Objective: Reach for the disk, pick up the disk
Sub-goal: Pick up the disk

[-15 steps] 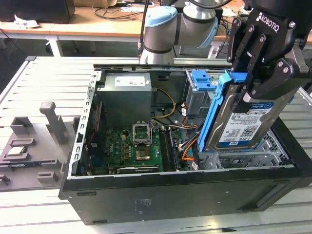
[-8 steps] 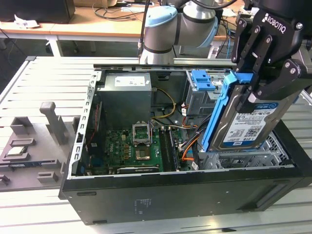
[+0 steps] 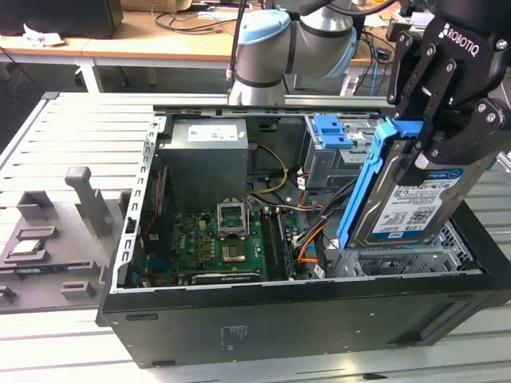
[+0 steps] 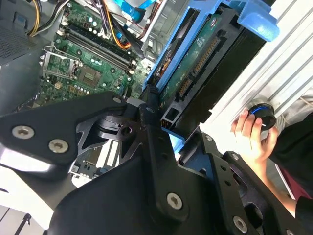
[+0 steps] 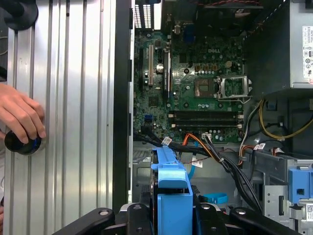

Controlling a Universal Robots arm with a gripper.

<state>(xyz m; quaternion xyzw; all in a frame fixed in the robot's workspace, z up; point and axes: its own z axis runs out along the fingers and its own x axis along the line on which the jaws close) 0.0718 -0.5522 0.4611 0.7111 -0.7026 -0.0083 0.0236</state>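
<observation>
Slatted grey metal forms the counter [image 3: 72, 136] that carries everything, with desks and cables behind it in the exterior view. On it lies an open black computer case [image 3: 263, 319], its side panel off, showing the green motherboard [image 3: 223, 247] and a grey power supply [image 3: 204, 159] toward the back. A silver drive cage [image 3: 335, 171] with a blue plastic latch [image 3: 331, 132] on top sits toward the exterior view's right. The arm [image 3: 279, 48] bends over the case from behind.

The black hand [image 3: 435, 140] is clamped on the disk [image 3: 415, 207], its fingers [image 3: 479, 120] pressed against the upper end of the blue bracket. The disk hangs tilted, its lower end at the case's open bay at the exterior view's right, label facing the camera; in the second wrist view its green circuit-board side [image 4: 195, 58] shows between the blue rails.

Judging from this, the reach is done and the grasp made, and the disk looks on its way into the bay, so the insertion still has to be finished.

In the first wrist view, a person's hand [image 5: 22, 117] rests on a small black knob [image 5: 19, 142] on the counter beside the case.
</observation>
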